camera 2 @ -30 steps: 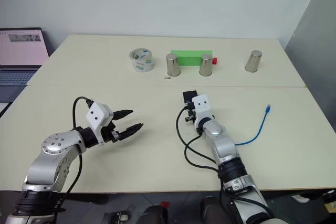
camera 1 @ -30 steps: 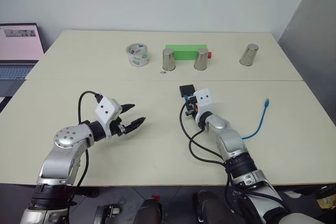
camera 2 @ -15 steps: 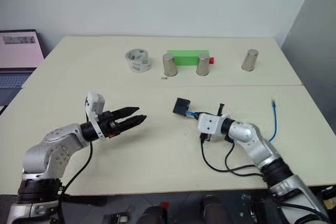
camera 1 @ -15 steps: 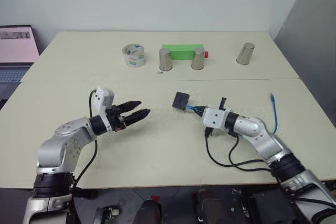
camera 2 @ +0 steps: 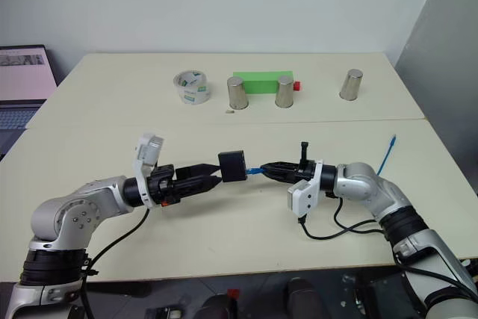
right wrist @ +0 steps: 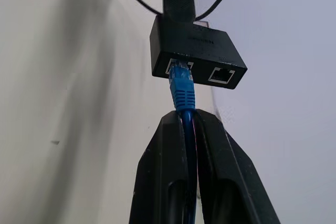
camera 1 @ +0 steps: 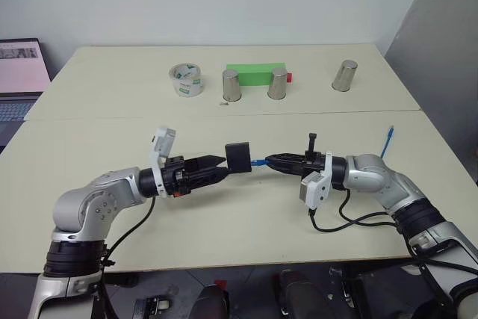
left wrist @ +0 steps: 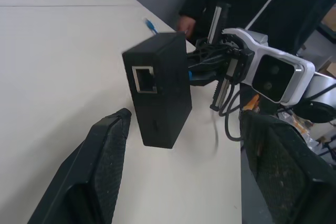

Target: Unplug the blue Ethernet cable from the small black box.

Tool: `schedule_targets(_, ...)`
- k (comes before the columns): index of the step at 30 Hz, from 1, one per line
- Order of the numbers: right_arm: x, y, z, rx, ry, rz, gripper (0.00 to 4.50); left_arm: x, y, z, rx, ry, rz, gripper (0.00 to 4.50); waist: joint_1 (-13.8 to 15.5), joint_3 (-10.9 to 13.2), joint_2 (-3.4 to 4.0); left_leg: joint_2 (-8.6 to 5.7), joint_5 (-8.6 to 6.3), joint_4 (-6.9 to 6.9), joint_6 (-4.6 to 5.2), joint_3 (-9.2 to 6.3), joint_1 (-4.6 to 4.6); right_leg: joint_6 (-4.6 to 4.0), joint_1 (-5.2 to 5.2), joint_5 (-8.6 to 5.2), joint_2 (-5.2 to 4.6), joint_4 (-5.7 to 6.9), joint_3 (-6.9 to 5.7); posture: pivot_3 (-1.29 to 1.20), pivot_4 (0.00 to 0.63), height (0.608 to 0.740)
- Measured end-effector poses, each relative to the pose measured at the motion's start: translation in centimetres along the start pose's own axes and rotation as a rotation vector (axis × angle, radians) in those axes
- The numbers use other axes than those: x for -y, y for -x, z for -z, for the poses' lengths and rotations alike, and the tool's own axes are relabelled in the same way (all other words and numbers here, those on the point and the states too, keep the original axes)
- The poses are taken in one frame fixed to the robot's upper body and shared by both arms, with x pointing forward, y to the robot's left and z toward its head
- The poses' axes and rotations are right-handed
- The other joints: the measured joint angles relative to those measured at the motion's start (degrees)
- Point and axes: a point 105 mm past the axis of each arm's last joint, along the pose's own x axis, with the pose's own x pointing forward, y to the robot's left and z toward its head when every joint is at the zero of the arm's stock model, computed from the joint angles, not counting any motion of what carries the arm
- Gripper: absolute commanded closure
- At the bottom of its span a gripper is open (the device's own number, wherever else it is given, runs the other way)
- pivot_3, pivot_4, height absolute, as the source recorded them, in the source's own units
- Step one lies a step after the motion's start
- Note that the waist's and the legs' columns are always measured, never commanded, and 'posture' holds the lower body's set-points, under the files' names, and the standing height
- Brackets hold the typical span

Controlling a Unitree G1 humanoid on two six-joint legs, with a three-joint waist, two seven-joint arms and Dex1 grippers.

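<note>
Two tools are meeting above the middle of the worktop (camera 1: 89, 121), with the small black box (camera 1: 239, 157) hanging in the air between them. The right tool (camera 1: 270, 161) is pointing level toward the box, its two black fingers (right wrist: 220, 171) pressed together and clamping the blue Ethernet cable (right wrist: 183, 90) just behind its plug. That plug is sitting in one of two ports on the face of the box turned toward the right tool; the port beside it is showing bare. The box is touching nothing but the cable, which is carrying it clear of the worktop.

On the other side of the box, the left tool (camera 1: 213, 162) is also lying level, pointing at the box. Its fingers (left wrist: 100, 166) are standing well apart, one on either side of the box in the left wrist view, neither touching it. A further port is visible on the face of the box turned toward the left tool.

The cable's far end (camera 1: 390, 132), with its small plug, is resting on the worktop well to the right of the box, past the right arm.

Well behind the box, along the far part of the worktop, a tape roll (camera 1: 186, 80), three metal cups (camera 1: 231, 85) and a long green block (camera 1: 255, 74) are standing. A laptop (camera 1: 16, 80) is sitting far to the left of the box.
</note>
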Motion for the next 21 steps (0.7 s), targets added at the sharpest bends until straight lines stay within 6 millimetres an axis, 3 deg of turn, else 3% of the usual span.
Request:
schedule_targets(12, 0.5, -0.6, -0.9, 0.047, 0.000, 0.009, 4.50, -0.5, -0.6, 0.0, 0.035, 0.010, -0.012, 0.99, 0.05, 0.00, 0.00, -0.01, 0.00, 0.01, 0.00, -0.01, 0.02, 0.00, 0.02, 0.00, 0.00, 0.01, -0.01, 0.00, 0.150, 0.740)
schedule_targets(21, 0.5, -0.7, -1.4, 0.063, 0.012, 0.004, 4.50, -0.6, -0.9, 0.2, 0.041, 0.025, 0.003, 2.87, 0.08, 0.00, 0.00, -0.01, 0.00, 0.03, 0.00, -0.02, 0.03, 0.00, 0.03, 0.00, 0.00, 0.03, -0.01, 0.00, 0.150, 0.740)
